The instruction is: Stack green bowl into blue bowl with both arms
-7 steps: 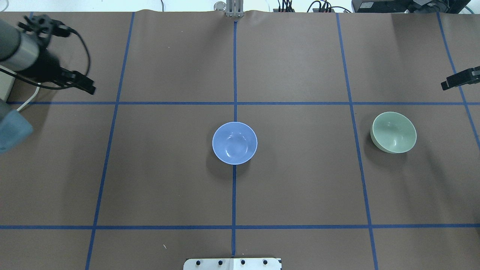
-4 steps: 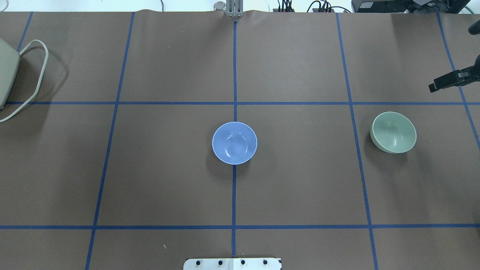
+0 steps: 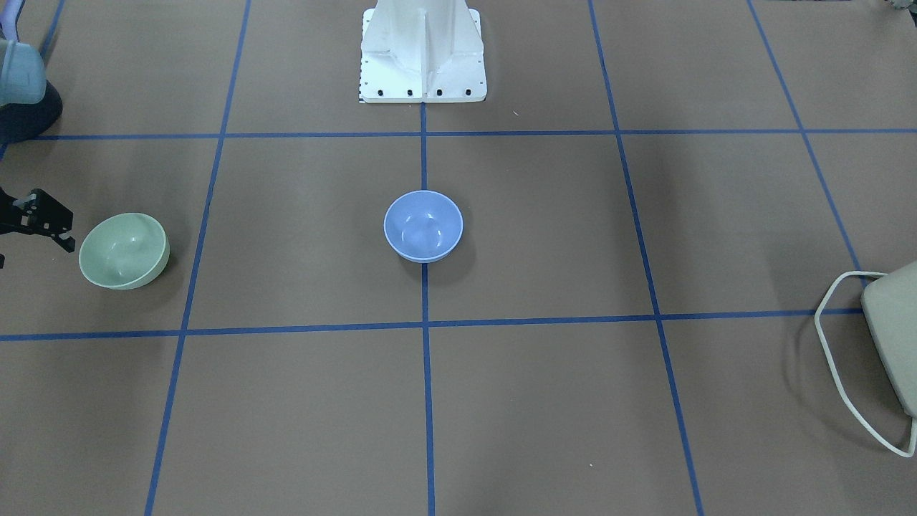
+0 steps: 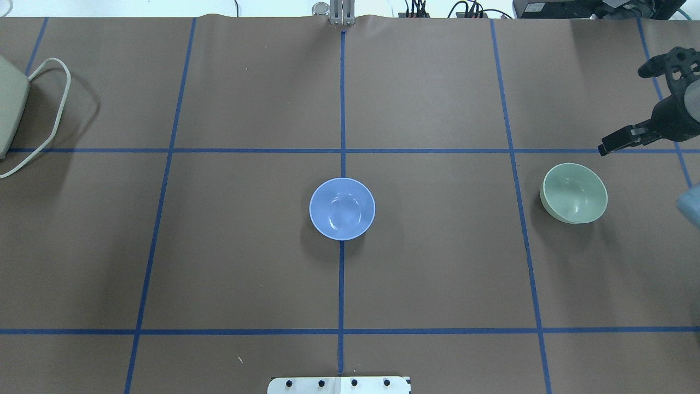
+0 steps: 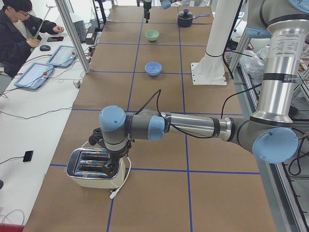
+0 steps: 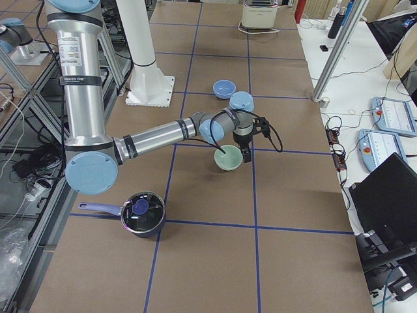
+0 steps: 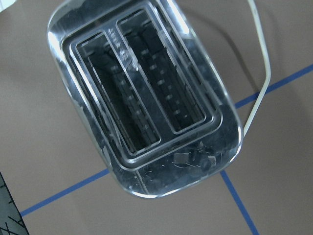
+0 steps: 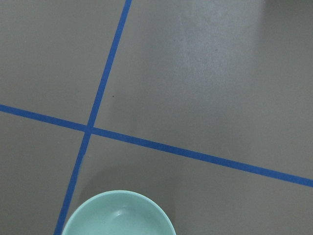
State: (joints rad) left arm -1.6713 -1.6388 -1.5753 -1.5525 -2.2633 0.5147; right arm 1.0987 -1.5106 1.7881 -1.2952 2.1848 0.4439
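**op:** My left gripper (image 5: 111, 157) is buried behind its own wrist above the toaster (image 5: 91, 170), so I can't read the jaws.
**reply:** Same here. My right wrist cam crops the green bowl (image 8: 119, 214) at the bottom.

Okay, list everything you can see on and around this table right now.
blue bowl: one, periwinkle, table centre, empty.
green bowl: one, pale mint, robot's right side, empty.
toaster: one, chrome and cream, robot's left end, cord beside it.
pot: one, dark, lidded, robot's right end.
table: one, brown, blue tape grid.
pedestal: one, white, robot's base.
person: one, dark clothes, seated at side bench.
left claw: one, black, over the toaster.
right claw: one, black, close beside the green bowl.
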